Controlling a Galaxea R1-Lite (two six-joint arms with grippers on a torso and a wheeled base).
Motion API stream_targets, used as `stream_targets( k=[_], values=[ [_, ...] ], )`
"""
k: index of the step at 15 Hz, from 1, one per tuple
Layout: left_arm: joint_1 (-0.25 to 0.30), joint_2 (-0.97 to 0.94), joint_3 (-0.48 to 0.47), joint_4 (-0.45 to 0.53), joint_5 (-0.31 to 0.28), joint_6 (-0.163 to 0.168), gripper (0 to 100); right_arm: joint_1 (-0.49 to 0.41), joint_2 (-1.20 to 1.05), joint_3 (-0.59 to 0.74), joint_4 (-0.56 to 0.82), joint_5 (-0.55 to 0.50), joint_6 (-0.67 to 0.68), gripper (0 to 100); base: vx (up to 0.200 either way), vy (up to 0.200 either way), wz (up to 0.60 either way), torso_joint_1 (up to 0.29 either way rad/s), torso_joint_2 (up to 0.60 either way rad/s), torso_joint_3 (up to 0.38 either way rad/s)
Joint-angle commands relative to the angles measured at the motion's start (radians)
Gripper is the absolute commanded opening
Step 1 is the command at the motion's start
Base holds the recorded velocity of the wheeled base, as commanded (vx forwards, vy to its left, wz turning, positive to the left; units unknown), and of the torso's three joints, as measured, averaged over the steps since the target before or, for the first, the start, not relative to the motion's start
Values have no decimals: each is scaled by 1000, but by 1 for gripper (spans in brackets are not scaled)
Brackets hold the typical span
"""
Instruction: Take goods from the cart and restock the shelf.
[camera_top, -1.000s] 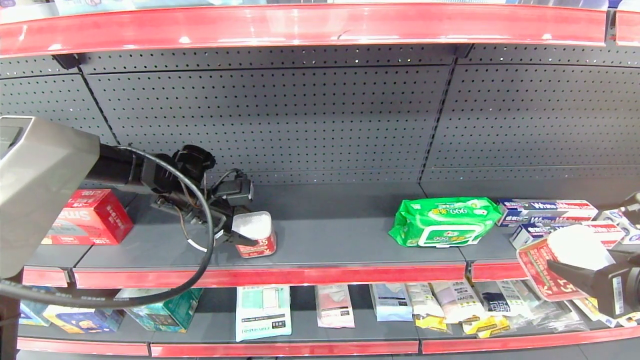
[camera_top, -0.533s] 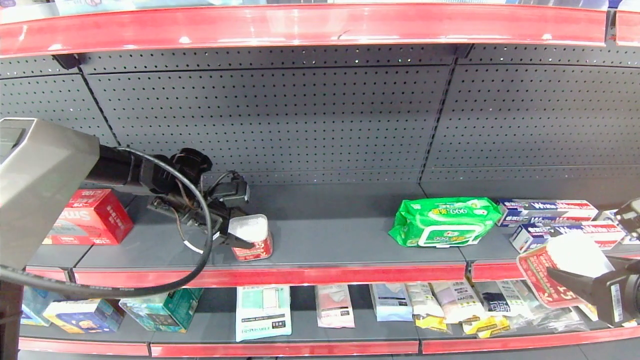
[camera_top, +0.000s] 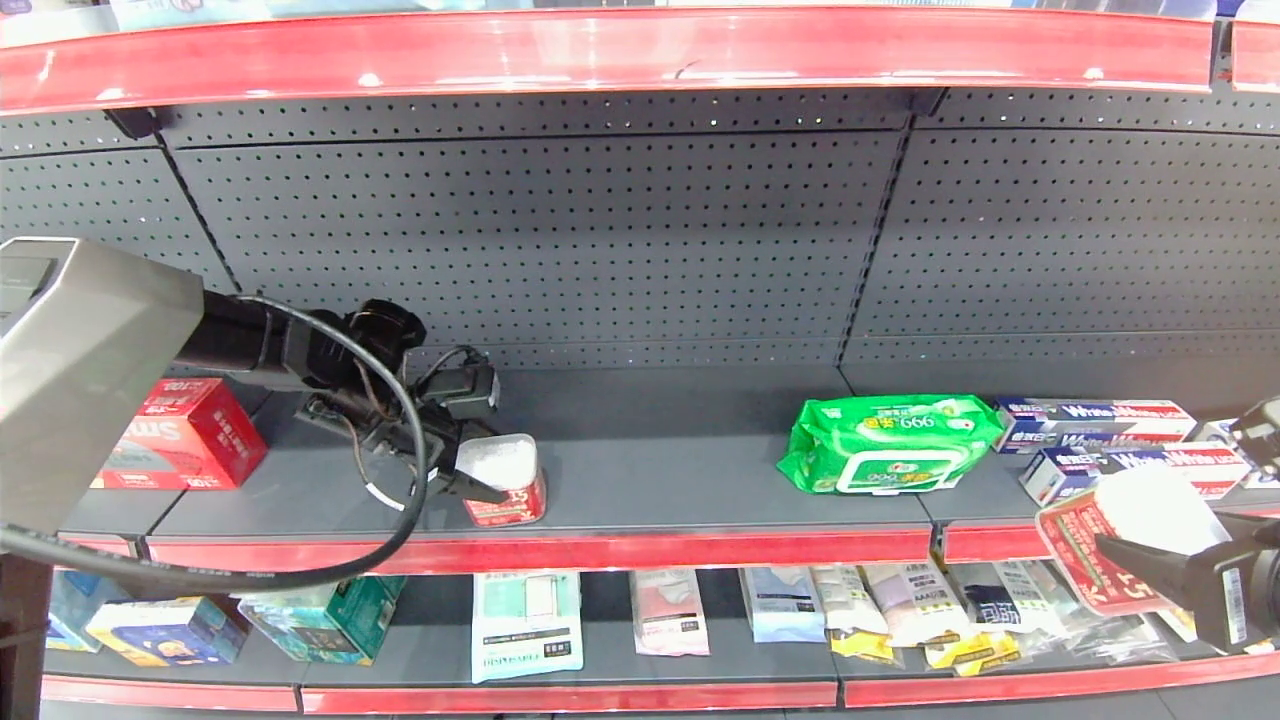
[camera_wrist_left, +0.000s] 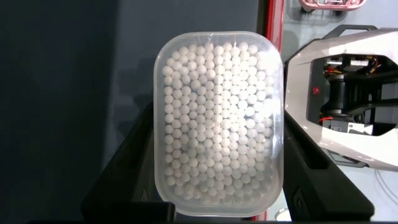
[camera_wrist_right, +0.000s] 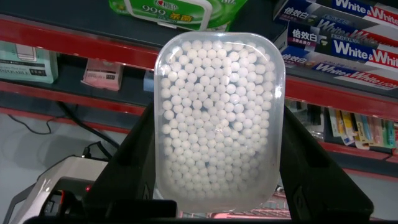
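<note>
A clear tub of white beads with a red label stands upright on the grey middle shelf, close to its red front edge. My left gripper is shut on this tub, and its dark fingers flank the tub in the left wrist view. A second bead tub hangs tilted in front of the shelf at the far right, with my right gripper shut on it. In the right wrist view that tub sits between the fingers, over the shelf's front edge.
A green wipes pack and toothpaste boxes lie at the shelf's right, a red box at its left. Bare shelf runs between the left tub and the wipes. Packets fill the lower shelf; a red-edged shelf hangs above.
The left gripper barely moved its tub, which already stood upright on the shelf. The right gripper with its tub sank a little.
</note>
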Motion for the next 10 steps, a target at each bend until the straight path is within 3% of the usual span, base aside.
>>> stream_targets(
  k=[1, 10],
  values=[
    [-1, 6, 0, -1, -5, 4, 0, -1, -1, 1, 0, -1, -4, 0, 0, 0, 0, 0, 0, 0],
    [-2, 9, -4, 3, -26, 14, 0, -1, -4, 19, 0, -7, -25, 0, 0, 0, 0, 0, 0, 0]
  ],
)
